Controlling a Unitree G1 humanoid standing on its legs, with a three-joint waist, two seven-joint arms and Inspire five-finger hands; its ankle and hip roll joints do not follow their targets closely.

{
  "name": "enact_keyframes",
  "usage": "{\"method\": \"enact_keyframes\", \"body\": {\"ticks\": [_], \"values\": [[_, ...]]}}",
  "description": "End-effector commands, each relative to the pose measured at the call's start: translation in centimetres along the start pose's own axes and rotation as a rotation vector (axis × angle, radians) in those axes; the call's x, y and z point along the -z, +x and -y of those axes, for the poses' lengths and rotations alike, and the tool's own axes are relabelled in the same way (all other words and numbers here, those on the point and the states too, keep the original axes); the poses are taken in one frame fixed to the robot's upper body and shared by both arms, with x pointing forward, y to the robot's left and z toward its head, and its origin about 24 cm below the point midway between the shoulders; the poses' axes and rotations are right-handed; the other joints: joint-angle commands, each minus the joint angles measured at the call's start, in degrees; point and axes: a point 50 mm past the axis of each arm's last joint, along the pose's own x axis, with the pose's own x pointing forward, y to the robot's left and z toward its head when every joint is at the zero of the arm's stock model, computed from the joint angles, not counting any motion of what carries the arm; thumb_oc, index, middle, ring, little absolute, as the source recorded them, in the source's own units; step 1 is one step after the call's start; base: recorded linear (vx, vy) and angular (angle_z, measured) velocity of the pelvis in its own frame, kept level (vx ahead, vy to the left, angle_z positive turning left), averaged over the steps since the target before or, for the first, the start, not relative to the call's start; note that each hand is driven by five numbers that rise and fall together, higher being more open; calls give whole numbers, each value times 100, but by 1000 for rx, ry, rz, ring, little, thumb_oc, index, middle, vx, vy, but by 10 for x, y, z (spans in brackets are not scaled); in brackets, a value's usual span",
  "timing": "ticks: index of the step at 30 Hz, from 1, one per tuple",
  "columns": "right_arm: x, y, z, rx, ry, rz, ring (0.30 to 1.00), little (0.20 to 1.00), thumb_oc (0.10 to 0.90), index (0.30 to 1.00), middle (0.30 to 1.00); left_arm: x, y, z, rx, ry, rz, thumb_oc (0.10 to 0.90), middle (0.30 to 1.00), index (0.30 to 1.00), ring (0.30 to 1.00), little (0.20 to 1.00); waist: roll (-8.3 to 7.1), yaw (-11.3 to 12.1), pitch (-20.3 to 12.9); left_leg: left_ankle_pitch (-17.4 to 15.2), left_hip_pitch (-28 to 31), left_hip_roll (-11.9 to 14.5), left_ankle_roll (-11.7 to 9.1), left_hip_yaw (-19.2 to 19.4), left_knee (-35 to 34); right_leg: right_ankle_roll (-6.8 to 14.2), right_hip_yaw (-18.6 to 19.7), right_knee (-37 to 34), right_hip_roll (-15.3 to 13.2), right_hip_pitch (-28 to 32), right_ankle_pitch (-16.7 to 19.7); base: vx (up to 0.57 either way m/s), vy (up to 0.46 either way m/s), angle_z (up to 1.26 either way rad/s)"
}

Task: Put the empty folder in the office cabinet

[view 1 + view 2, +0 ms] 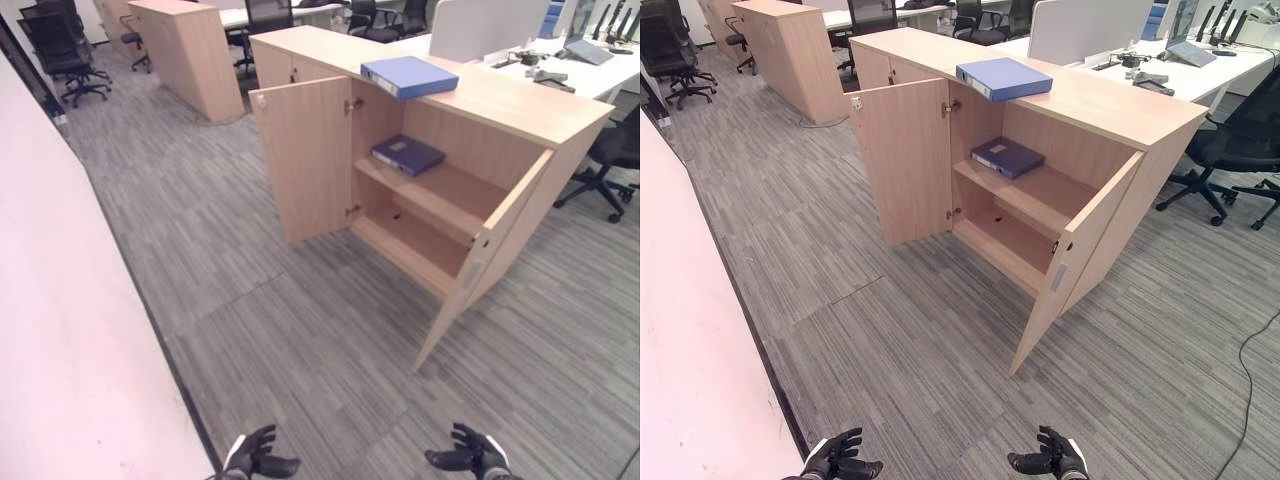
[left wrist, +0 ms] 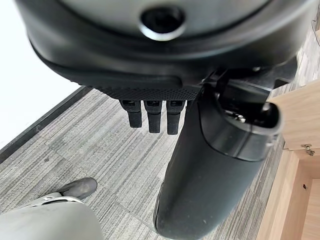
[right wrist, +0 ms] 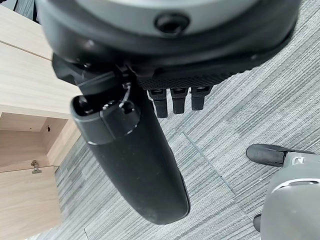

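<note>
A light blue folder (image 1: 410, 76) lies flat on top of the wooden office cabinet (image 1: 510, 105). Both cabinet doors stand open, the left door (image 1: 305, 155) and the right door (image 1: 490, 250). On the upper shelf inside rests a darker blue folder (image 1: 407, 154); the lower shelf is bare. My left hand (image 1: 255, 457) and right hand (image 1: 472, 455) hang low over the carpet, well short of the cabinet. Both have relaxed fingers and hold nothing. In the wrist views the left hand (image 2: 210, 165) and the right hand (image 3: 135, 160) show empty above the carpet.
A white wall (image 1: 60, 330) runs along my left side. A second wooden cabinet (image 1: 190, 50) stands at the back left, with black office chairs (image 1: 60, 50) beyond it. A desk (image 1: 585, 70) and another chair (image 1: 615, 160) sit behind the cabinet at right.
</note>
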Motion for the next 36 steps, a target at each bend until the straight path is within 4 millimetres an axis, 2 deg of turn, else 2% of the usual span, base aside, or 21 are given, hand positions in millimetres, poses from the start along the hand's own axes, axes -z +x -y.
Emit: {"method": "enact_keyframes", "body": {"ticks": [1, 8, 25, 36], "values": [[-23, 5, 4, -3, -4, 94, 900, 900, 800, 900, 900, -26, 6, -16, -22, 36, 104, 800, 900, 900, 900, 900, -253, 67, -107, -235, 212, 550, -611, -28, -46, 734, 127, 7, -665, 132, -64, 0, 0, 0], [-16, 6, 3, -1, -3, 55, 900, 900, 800, 900, 900, -25, 7, -15, -23, 27, 94, 800, 900, 900, 900, 900, -253, 70, -114, -235, 225, 556, -623, -64, -50, 711, 107, 0, -641, 156, -83, 0, 0, 0], [-17, 7, 1, -12, -28, 51, 900, 900, 800, 900, 900, -20, 6, -14, -26, 5, 72, 800, 900, 900, 900, 900, -238, 102, -118, -206, 209, 597, -659, -167, -51, 660, 48, 24, -572, 198, -171, -2, -5, 1], [-21, 6, 5, -23, -50, 68, 900, 900, 800, 900, 900, -21, 7, -23, -56, -42, 66, 800, 900, 900, 900, 900, -109, 133, 87, -22, -112, 912, -842, -420, 235, 413, -34, 540, -312, -57, -526, -19, -105, 15]]}}
